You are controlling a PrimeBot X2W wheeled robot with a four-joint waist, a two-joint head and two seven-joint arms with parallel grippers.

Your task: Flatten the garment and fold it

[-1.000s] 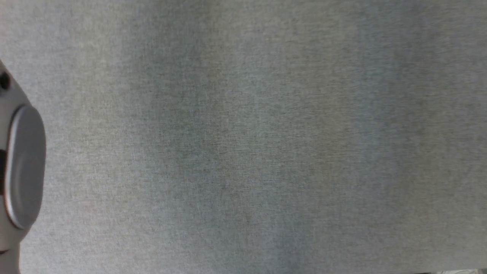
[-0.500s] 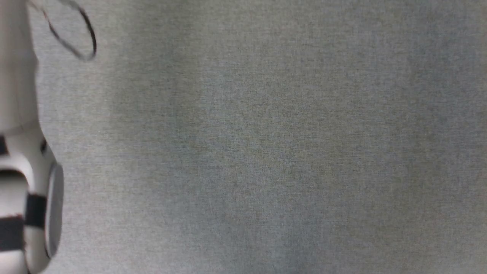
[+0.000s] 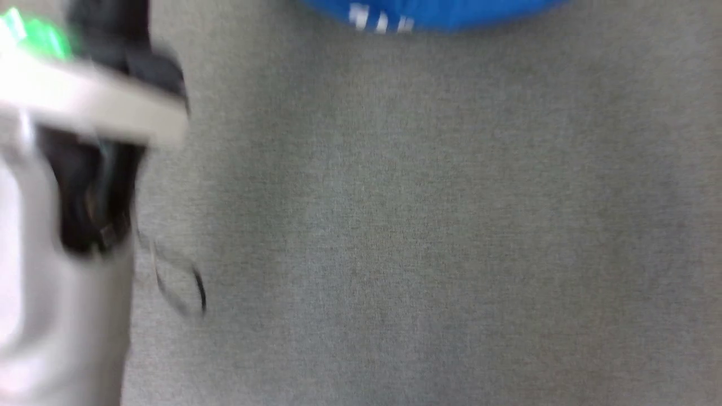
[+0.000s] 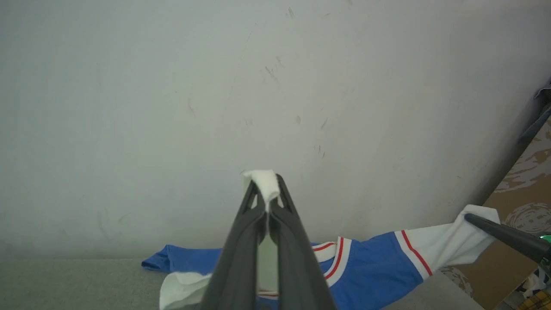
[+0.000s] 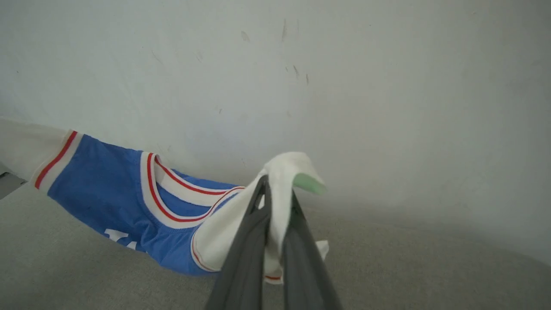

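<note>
The left gripper (image 4: 267, 191) and right gripper (image 5: 277, 196) each pinch the blue jersey T-shirt (image 5: 103, 185) by a sleeve. It sags at the lower left of the right wrist frame. Drawing apart evenly should tauten it.

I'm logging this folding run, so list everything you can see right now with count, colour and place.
Jersey T-shirt: one, royal blue, white sleeve ends, red-and-white trim, white lettering; strung between both grippers, over the table.
Table: one, grey fabric top; beneath the shirt.
Wall: one, pale, scuffed; behind the table.
Brown patterned surface: one; past the table's edge, left wrist view.
Left gripper: one, dark; shut on a white sleeve end.
Right gripper: one, dark; shut on the other sleeve end.
Left arm: one, pale, blurred; head view's left edge.
</note>
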